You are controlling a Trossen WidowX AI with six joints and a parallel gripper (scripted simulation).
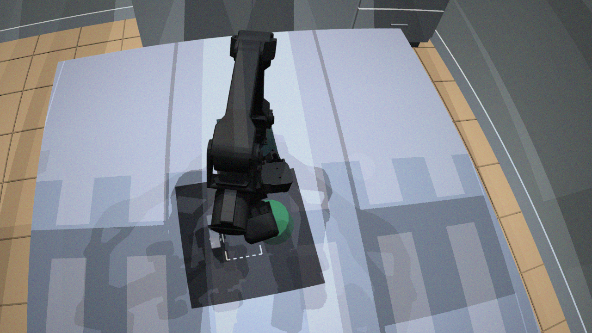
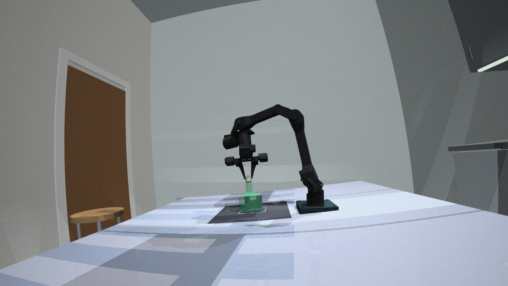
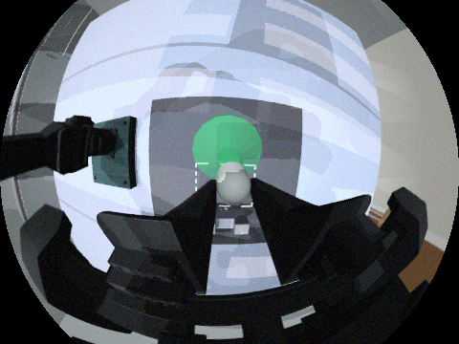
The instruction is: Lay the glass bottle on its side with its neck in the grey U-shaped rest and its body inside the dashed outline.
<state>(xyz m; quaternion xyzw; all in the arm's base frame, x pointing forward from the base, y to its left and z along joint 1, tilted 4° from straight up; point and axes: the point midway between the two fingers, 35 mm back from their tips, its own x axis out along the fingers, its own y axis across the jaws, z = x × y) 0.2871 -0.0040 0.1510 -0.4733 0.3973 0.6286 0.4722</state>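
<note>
Green bottle nearly upright, pinched at its cap above the dark mat

The glass bottle [image 1: 281,221] [image 2: 250,201] [image 3: 227,136] is just below the middle of the top frame and left of centre in the exterior frame, neck up. The gripper [image 1: 268,200] [image 2: 248,177] [image 3: 232,183] pinches its pale cap [image 2: 248,178] [image 3: 233,182] from above. Whether the base touches the mat cannot be told.

In the top frame the dashed outline [image 1: 244,257] [image 2: 265,209] [image 3: 196,183] shows below and left of the bottle, partly hidden by the arm [image 1: 242,91] [image 2: 301,142] [image 3: 24,154]. The grey rest [image 1: 215,241] [image 3: 225,224] is just left of the outline there, also partly covered. The wrist frame shows its two pale tops between the fingers, below the cap.

Under these lies a dark mat [image 1: 306,273] [image 2: 280,213] [image 3: 282,148] on a pale counter [image 1: 414,103] [image 2: 355,248] [image 3: 105,91] crossed by shadow patches. The arm's green base plate [image 2: 331,207] [image 3: 126,177] sits right of the mat in the exterior frame.

A round wooden stool [image 2: 102,212] stands lower left there, before a brown door [image 2: 95,153]. Tan floor tiles [image 1: 20,115] edge the top frame.
</note>
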